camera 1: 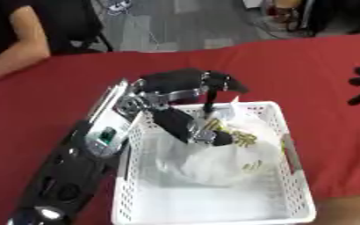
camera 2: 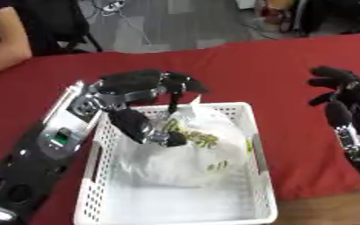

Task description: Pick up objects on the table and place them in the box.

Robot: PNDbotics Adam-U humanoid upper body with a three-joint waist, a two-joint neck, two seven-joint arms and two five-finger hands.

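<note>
Red-covered surface (camera 1: 290, 66) with one white basket (camera 2: 261, 176)

The surface is mostly covered by a red cloth, and a bare brown strip is seen at the near right corner. The white perforated basket is set directly on the cloth near the front edge, slightly askew. A person's forearm (camera 1: 14, 55) is rested at the far left edge.
</note>
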